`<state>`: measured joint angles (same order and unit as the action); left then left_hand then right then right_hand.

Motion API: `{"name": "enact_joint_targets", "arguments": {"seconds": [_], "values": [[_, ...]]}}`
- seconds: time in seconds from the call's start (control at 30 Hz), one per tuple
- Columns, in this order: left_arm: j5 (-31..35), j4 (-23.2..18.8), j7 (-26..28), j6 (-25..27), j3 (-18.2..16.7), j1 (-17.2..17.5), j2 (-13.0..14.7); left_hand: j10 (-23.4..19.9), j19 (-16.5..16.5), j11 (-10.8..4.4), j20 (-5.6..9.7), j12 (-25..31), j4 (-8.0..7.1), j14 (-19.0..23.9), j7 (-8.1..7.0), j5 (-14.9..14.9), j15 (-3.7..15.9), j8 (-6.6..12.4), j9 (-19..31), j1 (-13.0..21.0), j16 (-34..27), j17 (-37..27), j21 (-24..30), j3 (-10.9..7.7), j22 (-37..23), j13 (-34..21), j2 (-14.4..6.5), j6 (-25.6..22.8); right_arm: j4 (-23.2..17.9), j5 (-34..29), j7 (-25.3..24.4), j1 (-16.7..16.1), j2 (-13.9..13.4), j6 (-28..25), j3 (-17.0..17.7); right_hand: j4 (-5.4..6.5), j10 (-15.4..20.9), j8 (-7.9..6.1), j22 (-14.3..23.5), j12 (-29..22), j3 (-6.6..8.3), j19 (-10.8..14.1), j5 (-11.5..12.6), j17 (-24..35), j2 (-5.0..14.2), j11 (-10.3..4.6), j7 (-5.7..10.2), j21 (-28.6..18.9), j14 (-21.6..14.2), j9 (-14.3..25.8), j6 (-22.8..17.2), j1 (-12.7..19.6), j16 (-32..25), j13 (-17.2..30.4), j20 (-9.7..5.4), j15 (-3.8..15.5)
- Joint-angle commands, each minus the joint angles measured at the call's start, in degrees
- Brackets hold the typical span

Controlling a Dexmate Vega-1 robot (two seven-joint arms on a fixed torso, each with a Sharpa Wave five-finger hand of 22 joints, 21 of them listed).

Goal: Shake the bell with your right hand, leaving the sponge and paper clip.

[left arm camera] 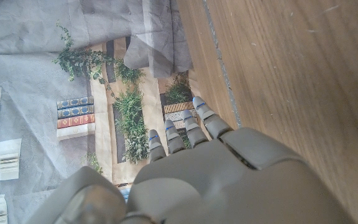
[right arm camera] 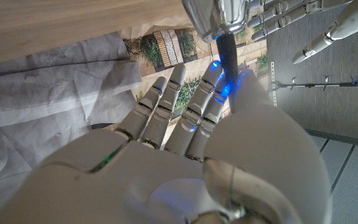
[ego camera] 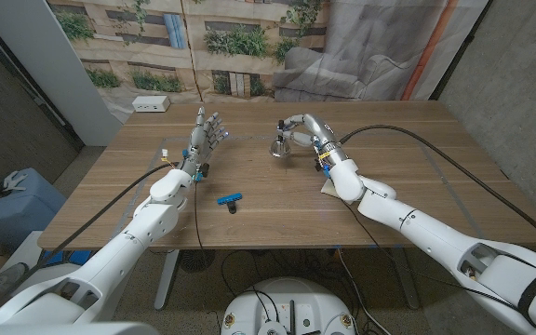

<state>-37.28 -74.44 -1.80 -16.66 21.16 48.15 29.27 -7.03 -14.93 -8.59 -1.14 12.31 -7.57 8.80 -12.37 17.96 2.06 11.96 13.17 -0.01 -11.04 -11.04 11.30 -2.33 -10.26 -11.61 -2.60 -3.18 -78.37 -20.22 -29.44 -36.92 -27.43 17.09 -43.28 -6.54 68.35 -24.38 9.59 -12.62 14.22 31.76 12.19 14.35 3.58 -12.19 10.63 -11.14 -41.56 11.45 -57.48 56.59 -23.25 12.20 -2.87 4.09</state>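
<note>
Stood at a wooden table (ego camera: pixel 389 167), broad and brown, backed by a printed backdrop (ego camera: pixel 249 42) of plants and books with grey cloth draped at the far right corner. Reached in from the near right corner with the right arm (ego camera: pixel 417 223), a black cable trailing across the right side of the table beside it. Reached in from the near left corner with the left arm (ego camera: pixel 147 223), likewise cabled. Held the left hand (ego camera: pixel 205 135) upright toward the far left part of the table, fingers (left arm camera: pixel 197 121) straight, side by side and a little apart, nothing in them; in the left wrist view, fingertips seen lying along the table's far edge against the backdrop. Kept the right hand (ego camera: pixel 303 130) raised near the middle of the far half, fingers (right arm camera: pixel 173 102) curled around the dark handle of the bell (ego camera: pixel 279 144), clamped on it; in the right wrist view the shiny metal bell (right arm camera: pixel 219 15) seen just beyond the fingertips, its black handle running down between thumb and fingers. Bell body hung just left of the hand; cannot tell whether touching the table or slightly above it. Lay flat behind the right wrist, partly hidden: a pale sponge (ego camera: pixel 328 188), toward the middle right. Rested near the middle of the near half, well apart from both hands: a small blue paper clip (ego camera: pixel 230 199). Sat at the far left corner: a small white box (ego camera: pixel 151 104).
</note>
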Motion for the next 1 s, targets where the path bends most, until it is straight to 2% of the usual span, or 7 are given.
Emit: {"name": "enact_joint_targets", "arguments": {"seconds": [0.03,0.3,0.6,0.93,1.0], "values": [[0.0,0.0,0.0,0.0,0.0,0.0,0.0,-0.2,-0.4,-0.33,-0.09,0.3,-0.38,0.5,-0.36,0.4,5.62,0.32,0.3,0.2,-0.3,-0.3,0.4,-0.02,-0.3,-0.3,-0.5,0.0,-7.1,10.5,14.8,-2.4,-1.5,-8.7,3.2,0.50,-0.2,0.20,0.2,0.2,-0.02,-0.4,-0.1,0.1,0.26,-0.04,-0.20,0.1,0.3,0.0,0.0,-1.0,0.2,0.2,-3.12,8.28],[0.0,0.0,0.0,0.0,0.0,0.0,0.0,-0.2,-0.5,-0.39,-0.05,0.3,-0.38,0.5,-0.35,0.4,5.62,0.33,0.3,0.2,-0.3,-0.3,0.4,-0.02,-0.3,-0.3,-0.5,0.0,-10.1,17.0,20.9,-3.1,-2.2,-12.4,4.8,0.72,-0.2,0.27,0.2,0.0,-0.15,-0.3,-0.1,0.1,0.55,-0.03,-0.39,0.1,-0.1,-0.1,-0.1,-1.6,0.3,0.5,-2.79,8.40],[0.0,0.0,0.0,0.0,0.0,0.0,0.0,-0.1,-0.4,-0.42,-0.06,0.3,-0.39,0.5,-0.35,0.4,5.61,0.33,0.3,0.2,-0.3,-0.3,0.4,-0.02,-0.3,-0.3,-0.5,0.0,-12.4,22.7,25.2,-2.9,-2.5,-17.4,5.6,0.76,-0.1,0.37,0.2,-0.1,-0.32,0.0,-0.1,0.3,0.68,-0.01,-0.85,0.0,-0.6,-0.2,-0.1,-2.0,0.1,0.7,-2.70,8.40],[0.0,0.0,0.0,0.0,0.0,0.0,0.0,-0.2,-0.4,-0.40,-0.07,0.3,-0.39,0.5,-0.35,0.4,5.59,0.34,0.3,0.2,-0.3,-0.3,0.4,-0.02,-0.3,-0.3,-0.5,0.0,-14.3,26.3,26.5,-2.9,-3.2,-22.1,5.9,0.77,-0.2,0.45,0.2,-0.1,-0.46,0.0,-0.1,0.3,0.70,0.03,-1.23,0.0,-0.8,-0.2,-0.2,-2.4,0.2,0.8,-2.70,8.36],[0.0,0.0,0.0,0.0,0.0,0.0,0.0,-0.2,-0.4,-0.40,-0.06,0.3,-0.39,0.5,-0.35,0.4,5.60,0.34,0.3,0.2,-0.3,-0.3,0.4,-0.02,-0.3,-0.3,-0.5,0.0,-14.2,26.7,26.8,-2.9,-3.4,-21.7,5.8,0.75,-0.2,0.52,0.2,-0.1,-0.49,-0.1,-0.2,0.3,0.72,0.03,-1.35,0.0,-0.8,-0.2,-0.1,-2.5,0.3,0.8,-2.71,8.35]]}}
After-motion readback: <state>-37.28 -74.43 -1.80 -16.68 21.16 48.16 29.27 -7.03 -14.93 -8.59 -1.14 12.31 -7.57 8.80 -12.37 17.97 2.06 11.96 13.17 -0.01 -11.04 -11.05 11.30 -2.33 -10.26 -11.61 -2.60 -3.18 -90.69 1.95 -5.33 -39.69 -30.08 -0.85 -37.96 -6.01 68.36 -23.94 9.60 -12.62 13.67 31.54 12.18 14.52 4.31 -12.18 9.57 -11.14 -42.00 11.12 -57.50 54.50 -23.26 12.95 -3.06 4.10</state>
